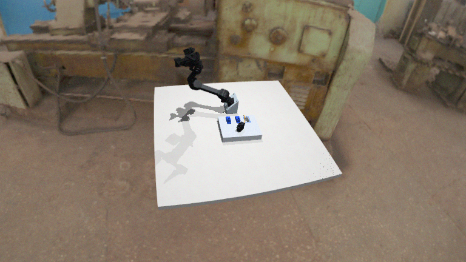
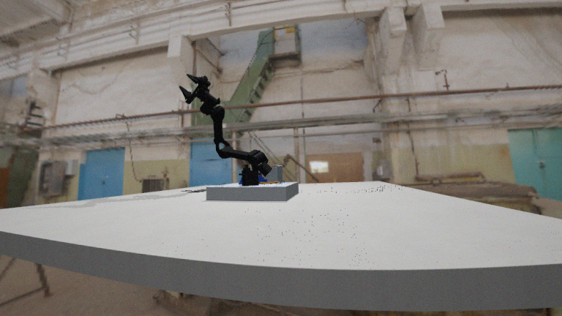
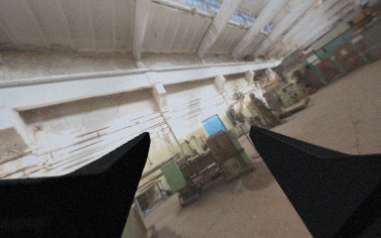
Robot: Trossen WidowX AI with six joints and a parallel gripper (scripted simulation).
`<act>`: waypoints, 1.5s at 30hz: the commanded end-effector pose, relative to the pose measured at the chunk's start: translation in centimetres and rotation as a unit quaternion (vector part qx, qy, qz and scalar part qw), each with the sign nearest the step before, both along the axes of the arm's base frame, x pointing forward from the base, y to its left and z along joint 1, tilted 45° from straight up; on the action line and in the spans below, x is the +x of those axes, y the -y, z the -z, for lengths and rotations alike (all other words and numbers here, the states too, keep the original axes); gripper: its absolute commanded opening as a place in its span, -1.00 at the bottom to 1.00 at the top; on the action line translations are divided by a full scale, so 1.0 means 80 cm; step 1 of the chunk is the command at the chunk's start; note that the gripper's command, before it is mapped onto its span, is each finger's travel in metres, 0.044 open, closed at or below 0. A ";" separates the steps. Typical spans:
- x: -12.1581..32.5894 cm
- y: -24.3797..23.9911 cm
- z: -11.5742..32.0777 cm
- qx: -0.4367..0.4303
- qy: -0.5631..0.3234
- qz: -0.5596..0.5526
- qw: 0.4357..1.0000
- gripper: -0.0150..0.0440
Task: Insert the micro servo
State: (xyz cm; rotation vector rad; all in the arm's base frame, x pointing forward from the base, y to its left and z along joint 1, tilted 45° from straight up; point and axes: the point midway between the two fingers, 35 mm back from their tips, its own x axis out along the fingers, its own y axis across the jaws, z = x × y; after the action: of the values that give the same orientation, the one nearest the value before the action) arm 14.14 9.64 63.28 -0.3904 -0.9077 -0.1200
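Note:
My gripper is open and empty, raised high and well to the left of the deck. The loose micro servo, a small black block, rests on the pale deck, near its middle. Its orange cable runs toward the marked pocket at the deck's back right in the top view. The pocket's details and the servo's shaft direction are too small to tell. The wrist view shows neither servo nor deck.
Two blue servos stand in a row on the deck's back part, left of the pocket. The arm's grey base bracket stands just behind the deck. The white table carries everything.

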 end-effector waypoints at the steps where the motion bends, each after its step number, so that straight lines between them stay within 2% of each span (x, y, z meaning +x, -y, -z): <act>1: 0.031 -0.041 0.023 -0.024 -0.039 -0.028 0.999 1.00; 4: 0.053 -0.069 0.041 -0.052 -0.063 -0.042 0.996 1.00; 9: 0.065 -0.083 0.052 -0.059 -0.082 -0.051 0.994 1.00; 18: 0.123 -0.141 0.117 -0.071 -0.196 -0.107 0.972 1.00; 32: 0.203 -0.204 0.258 -0.046 -0.406 -0.144 0.901 1.00; 45: 0.244 -0.216 0.402 0.029 -0.584 -0.106 0.804 1.00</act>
State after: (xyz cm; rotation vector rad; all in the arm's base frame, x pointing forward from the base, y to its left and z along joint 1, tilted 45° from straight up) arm 33.09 27.02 33.55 -0.2628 0.1994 0.3218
